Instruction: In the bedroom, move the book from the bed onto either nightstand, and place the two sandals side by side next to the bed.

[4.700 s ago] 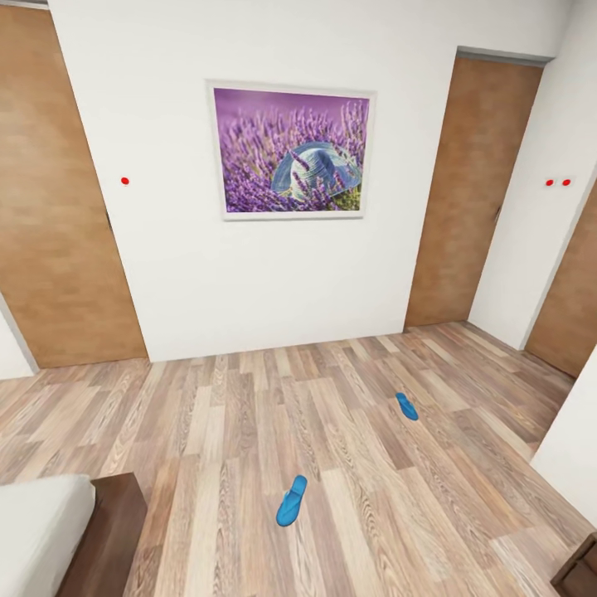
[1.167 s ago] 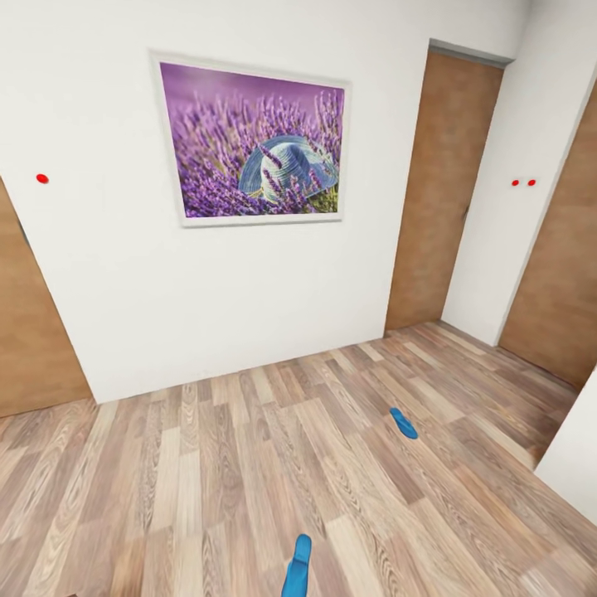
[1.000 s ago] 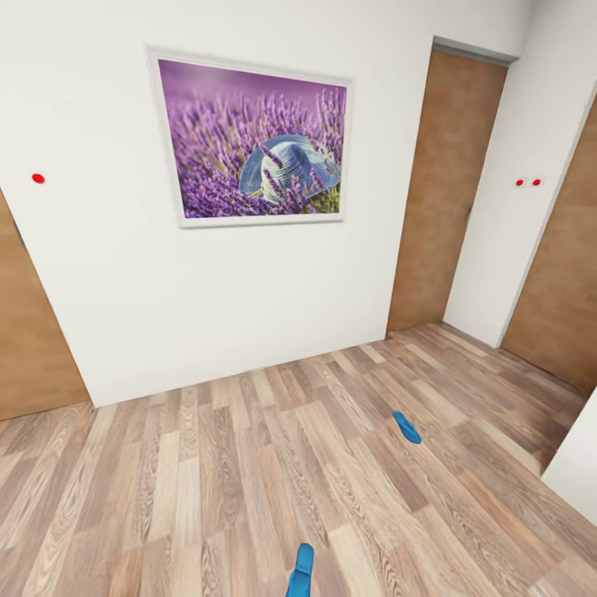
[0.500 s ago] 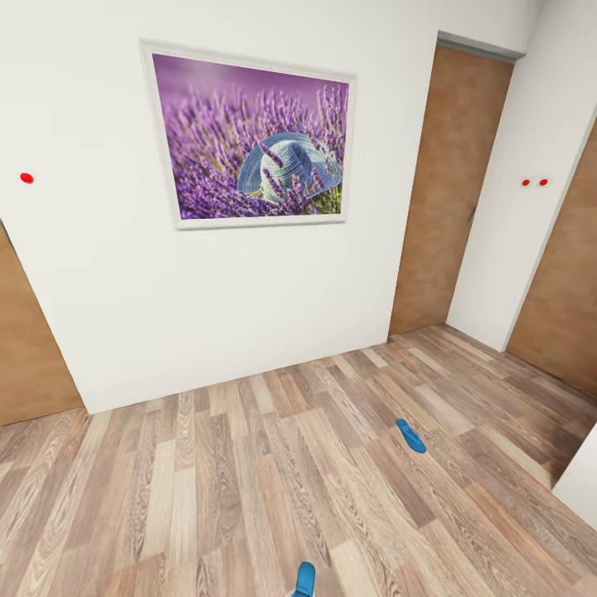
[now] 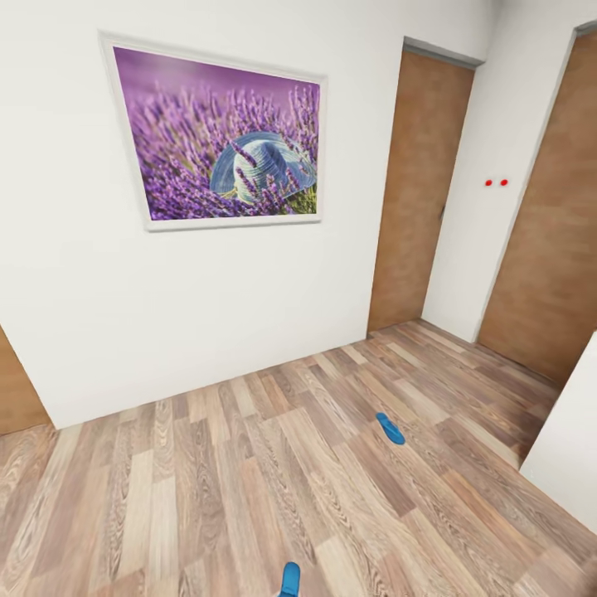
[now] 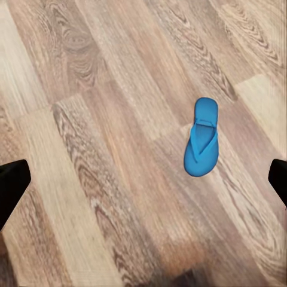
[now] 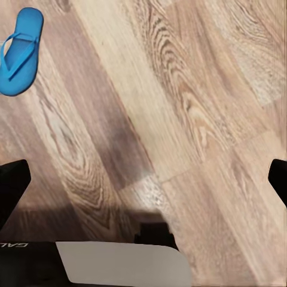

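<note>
Two bright blue sandals lie apart on the wood-plank floor in the head view. One sandal (image 5: 390, 429) is mid-floor towards the right, and only the tip of the other sandal (image 5: 289, 579) shows at the bottom edge. A blue sandal (image 6: 201, 136) lies flat on the planks ahead of my left gripper (image 6: 143, 182), which is open with nothing between its dark fingertips (image 6: 12, 185). My right gripper (image 7: 143, 182) is also open over bare floor, with a sandal (image 7: 19, 51) off to one side. The book, the bed and the nightstand are out of view.
A white wall with a framed lavender picture (image 5: 220, 133) stands ahead. Brown doors (image 5: 419, 182) are at the right, and a white panel (image 5: 572, 452) juts in at the lower right. The robot's base (image 7: 119, 263) shows at the edge of the right wrist view.
The whole head view has shifted: the picture and doors have slid left and the near sandal has dropped to the bottom edge, so the camera moved. The sandals lie where they were.
</note>
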{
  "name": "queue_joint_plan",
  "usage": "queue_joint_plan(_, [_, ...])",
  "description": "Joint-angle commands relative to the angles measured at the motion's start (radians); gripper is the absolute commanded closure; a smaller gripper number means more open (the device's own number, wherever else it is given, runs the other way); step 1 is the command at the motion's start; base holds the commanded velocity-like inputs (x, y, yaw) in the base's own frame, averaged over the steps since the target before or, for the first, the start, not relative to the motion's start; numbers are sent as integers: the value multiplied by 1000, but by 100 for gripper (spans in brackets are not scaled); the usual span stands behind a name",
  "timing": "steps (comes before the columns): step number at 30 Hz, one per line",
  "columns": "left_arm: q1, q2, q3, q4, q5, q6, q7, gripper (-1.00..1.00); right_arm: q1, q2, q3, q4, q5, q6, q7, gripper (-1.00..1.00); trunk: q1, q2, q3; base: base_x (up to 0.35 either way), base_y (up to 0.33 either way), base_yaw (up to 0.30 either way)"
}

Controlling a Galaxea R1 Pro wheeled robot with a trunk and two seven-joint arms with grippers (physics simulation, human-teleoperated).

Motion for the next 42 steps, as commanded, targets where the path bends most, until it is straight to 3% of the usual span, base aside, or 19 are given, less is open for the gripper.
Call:
queue_joint_plan(1, [0, 0, -1, 0, 0, -3, 0, -100, -1, 0, -1, 1, 0, -3, 0, -100, 0, 0, -1, 0, 0, -279])
queue_joint_plan(10, [0, 0, -1, 0, 0, -3, 0, -100, -1, 2, 1, 1, 2, -3, 0, -100, 0, 0, -1, 47, 35, -197])
queue_joint_plan(42, [0, 0, -1, 0, 0, -3, 0, -100, -1, 0, 0, 1, 2, -3, 0, -100, 0, 0, -1, 52, 54, -4])
